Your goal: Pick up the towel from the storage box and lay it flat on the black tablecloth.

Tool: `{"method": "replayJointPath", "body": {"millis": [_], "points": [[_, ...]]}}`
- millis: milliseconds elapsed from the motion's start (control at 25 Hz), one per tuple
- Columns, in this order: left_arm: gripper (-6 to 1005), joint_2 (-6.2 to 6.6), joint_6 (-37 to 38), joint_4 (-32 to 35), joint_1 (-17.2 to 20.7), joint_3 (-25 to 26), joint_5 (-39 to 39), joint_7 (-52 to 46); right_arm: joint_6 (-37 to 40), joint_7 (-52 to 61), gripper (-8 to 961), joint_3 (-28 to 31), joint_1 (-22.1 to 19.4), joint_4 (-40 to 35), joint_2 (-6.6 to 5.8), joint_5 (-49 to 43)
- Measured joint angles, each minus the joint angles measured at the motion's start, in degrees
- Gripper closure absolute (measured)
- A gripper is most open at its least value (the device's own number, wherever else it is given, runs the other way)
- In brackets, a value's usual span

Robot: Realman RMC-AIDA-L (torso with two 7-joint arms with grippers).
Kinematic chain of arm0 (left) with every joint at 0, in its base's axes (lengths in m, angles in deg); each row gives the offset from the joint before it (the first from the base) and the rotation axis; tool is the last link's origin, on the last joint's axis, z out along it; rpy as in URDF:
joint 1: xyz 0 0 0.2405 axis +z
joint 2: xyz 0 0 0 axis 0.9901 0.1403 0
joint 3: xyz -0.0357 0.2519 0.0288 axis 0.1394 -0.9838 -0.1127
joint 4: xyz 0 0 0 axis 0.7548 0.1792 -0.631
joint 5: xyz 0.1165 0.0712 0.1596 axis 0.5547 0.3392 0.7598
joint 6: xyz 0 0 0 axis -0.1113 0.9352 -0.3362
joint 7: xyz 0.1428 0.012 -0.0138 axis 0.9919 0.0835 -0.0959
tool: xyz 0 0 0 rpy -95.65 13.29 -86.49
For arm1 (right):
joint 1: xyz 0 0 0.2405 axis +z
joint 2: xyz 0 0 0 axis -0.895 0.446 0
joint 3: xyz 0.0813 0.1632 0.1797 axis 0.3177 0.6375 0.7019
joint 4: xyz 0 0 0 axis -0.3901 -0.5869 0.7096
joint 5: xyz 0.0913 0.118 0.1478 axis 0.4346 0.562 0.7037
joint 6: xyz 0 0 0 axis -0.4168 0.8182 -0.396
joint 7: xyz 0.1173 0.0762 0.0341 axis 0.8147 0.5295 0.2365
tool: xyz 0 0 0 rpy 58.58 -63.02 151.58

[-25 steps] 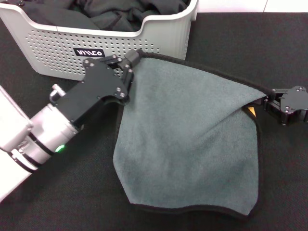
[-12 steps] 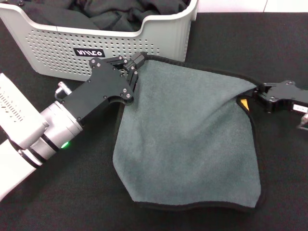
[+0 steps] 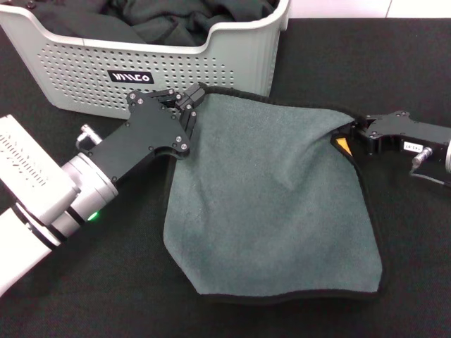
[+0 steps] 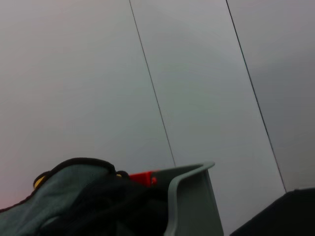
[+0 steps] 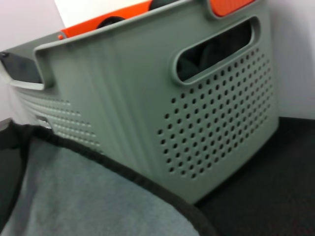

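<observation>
Head view: the towel (image 3: 271,204) is held spread, grey-green face up, over the black tablecloth (image 3: 91,296) that covers the tabletop, just in front of the storage box (image 3: 232,53). Its far edge runs close along the box's front wall, and its near edge with the black hem lies flat on the cloth. A shallow crease crosses the middle.

The left gripper (image 3: 189,104) sits at the towel's far left corner, jaws narrowed on the hem there, beside the box's black label (image 3: 130,77). The right gripper (image 3: 352,134) sits at the far right corner, jaws pinched on the raised edge, where a small orange tag (image 3: 342,145) shows on the underside.

Dark cloths (image 3: 169,17) fill the storage box.

Right wrist view: the perforated box wall (image 5: 216,113) with its handle slot stands just behind the towel's hemmed edge (image 5: 128,172).

Left wrist view: a bunched towel corner (image 4: 64,191) lies next to the box rim (image 4: 189,172)
</observation>
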Motion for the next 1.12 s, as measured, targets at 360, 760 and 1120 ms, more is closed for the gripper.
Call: {"method": "replayJointPath", "body": {"millis": [360, 760, 1120], "points": [[972, 0.00, -3.4, -0.1, 0.1, -0.2, -3.0, 1.5, 5.5, 0.3, 929, -1.3, 0.2, 1.5, -0.06, -0.1], [841, 0.00, -2.0, 0.5, 2.9, -0.3, -7.5, 1.5, 4.3, -1.2, 595, -0.5, -7.2, -9.6, -0.43, 1.2], [515, 0.58, 13.5, 0.5, 8.2, -0.3, -10.1, -2.4, -19.9, -5.4, 285, 9.7, -14.1, -17.0, -1.26, 4.5]]}}
